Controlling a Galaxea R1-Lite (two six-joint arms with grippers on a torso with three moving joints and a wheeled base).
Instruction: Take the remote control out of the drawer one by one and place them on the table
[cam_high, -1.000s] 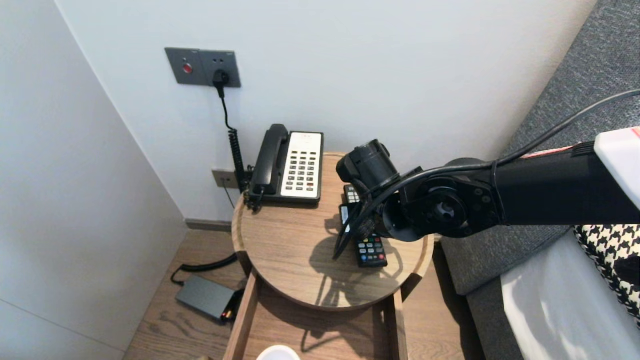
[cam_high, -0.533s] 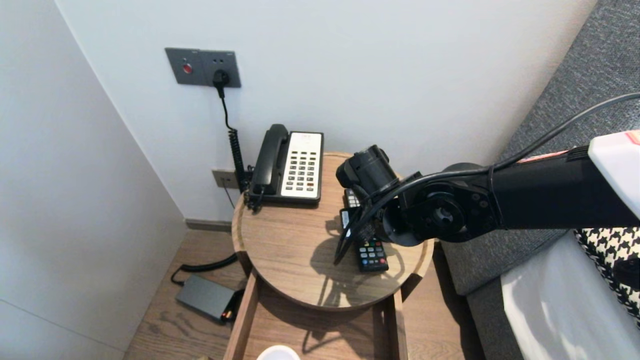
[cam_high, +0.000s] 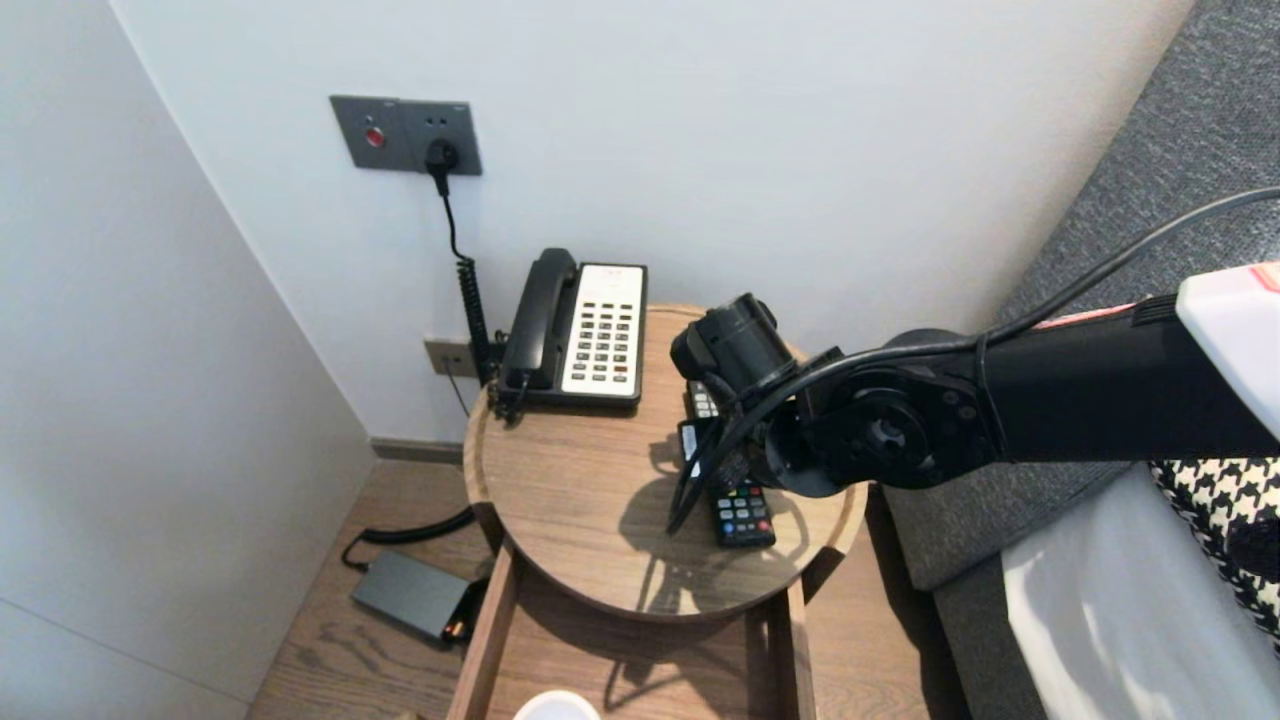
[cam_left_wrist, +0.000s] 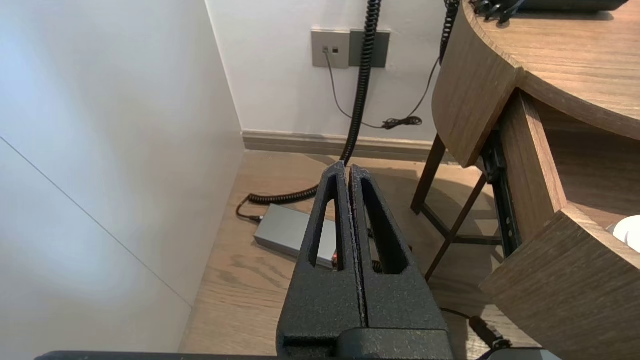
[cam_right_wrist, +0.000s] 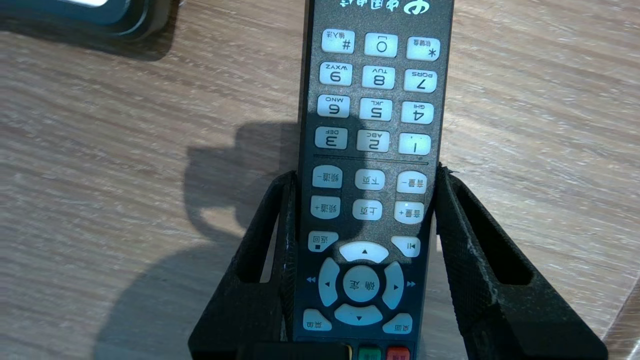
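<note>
A black remote control (cam_high: 742, 512) (cam_right_wrist: 372, 125) with pale buttons lies lengthwise on the right side of a round wooden side table (cam_high: 560, 500). My right gripper (cam_high: 708, 486) (cam_right_wrist: 365, 172) reaches down over it. Its two black fingers press the remote's long edges around the middle rows of buttons, so it is shut on the remote. I cannot tell whether the remote rests on the wood or hangs just above it. My left gripper (cam_left_wrist: 346, 167) is parked low beside the table, above the floor. Its fingers are pressed together with nothing between them.
A black-and-white desk phone (cam_high: 585, 330) sits at the table's back. A grey power box lies on the floor, its coiled cord running to a wall socket (cam_high: 405, 133). An open drawer (cam_high: 640, 660) juts out below the tabletop. A grey sofa (cam_high: 1100, 200) stands to the right.
The right hand and the remote have edged slightly toward the table's near side. The left arm has kept still.
</note>
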